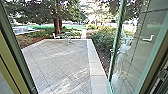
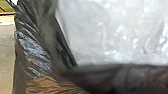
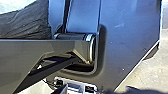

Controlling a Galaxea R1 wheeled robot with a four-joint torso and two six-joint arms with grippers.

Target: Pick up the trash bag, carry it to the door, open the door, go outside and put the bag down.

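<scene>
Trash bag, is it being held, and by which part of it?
The trash bag shows very close in the left wrist view, so it's likely held, but by which part can't be told.

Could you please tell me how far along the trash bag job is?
Picking up the bag looks done: it fills much of the left wrist view, though the grip itself can't be made out. The glass door already stands open. Going outside seems in hand: the door frame edges the head view, with the paving ahead. Left, it seems, are getting fully out and putting the bag down.
</scene>
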